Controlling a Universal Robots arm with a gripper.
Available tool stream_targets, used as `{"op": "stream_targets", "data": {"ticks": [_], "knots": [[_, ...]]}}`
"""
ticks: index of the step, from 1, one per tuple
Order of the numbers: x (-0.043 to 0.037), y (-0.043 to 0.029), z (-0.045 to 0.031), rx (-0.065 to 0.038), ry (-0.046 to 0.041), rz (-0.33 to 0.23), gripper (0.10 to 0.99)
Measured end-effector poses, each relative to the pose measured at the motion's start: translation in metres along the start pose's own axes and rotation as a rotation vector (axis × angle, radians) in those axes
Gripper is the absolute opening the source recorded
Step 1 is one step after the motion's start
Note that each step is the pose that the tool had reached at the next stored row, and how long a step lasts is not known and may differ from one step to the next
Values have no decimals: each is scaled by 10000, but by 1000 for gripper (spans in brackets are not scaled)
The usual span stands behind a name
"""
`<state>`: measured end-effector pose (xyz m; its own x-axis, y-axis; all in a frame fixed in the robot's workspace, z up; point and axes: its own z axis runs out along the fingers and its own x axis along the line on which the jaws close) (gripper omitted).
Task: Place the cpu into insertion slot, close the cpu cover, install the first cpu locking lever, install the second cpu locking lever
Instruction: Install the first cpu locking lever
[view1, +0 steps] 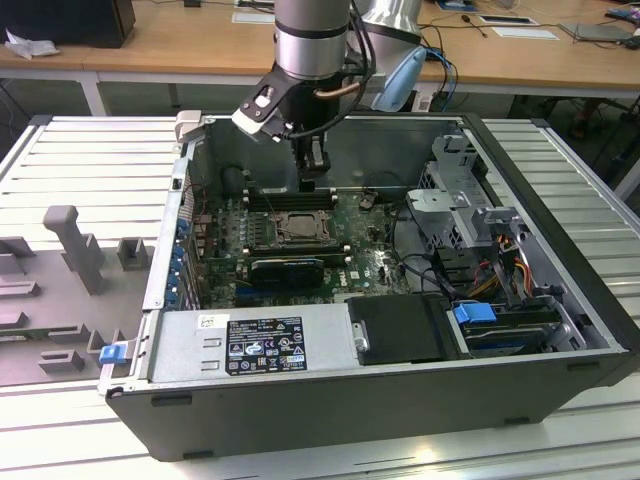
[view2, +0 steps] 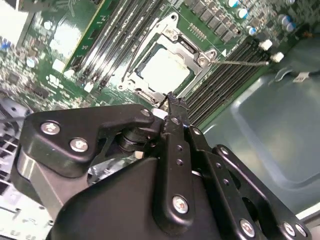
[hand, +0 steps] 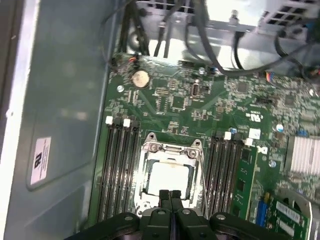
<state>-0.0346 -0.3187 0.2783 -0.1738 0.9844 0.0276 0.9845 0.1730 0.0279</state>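
The cpu (hand: 167, 180) (view2: 165, 67) lies in the insertion slot (view1: 297, 228), its pale face showing through the cut-out of the cpu cover (hand: 172, 148) (view2: 172, 35), which lies flat over it. A thin wire lever (view2: 245, 62) (hand: 203, 187) sticks out along one side of the socket, over the memory slots. My gripper (view1: 312, 183) (hand: 169, 195) (view2: 170, 100) hangs just above the socket's edge, shut with its fingertips together and nothing between them.
Long black memory slots (hand: 120, 170) flank the socket on both sides. A long black card (view1: 287, 268) lies in front of it. The power supply box (view1: 255, 345), drive cage (view1: 465, 195) and cables (view1: 500, 260) crowd the case's front and the exterior view's right.
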Motion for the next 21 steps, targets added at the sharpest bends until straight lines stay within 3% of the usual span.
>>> {"op": "stream_targets", "data": {"ticks": [3,4,8,21], "knots": [[0,0,1,24,23,-858,106],[0,0,3,44,39,-1402,106],[0,0,5,69,67,-2362,106],[0,0,5,109,107,-3804,106]]}}
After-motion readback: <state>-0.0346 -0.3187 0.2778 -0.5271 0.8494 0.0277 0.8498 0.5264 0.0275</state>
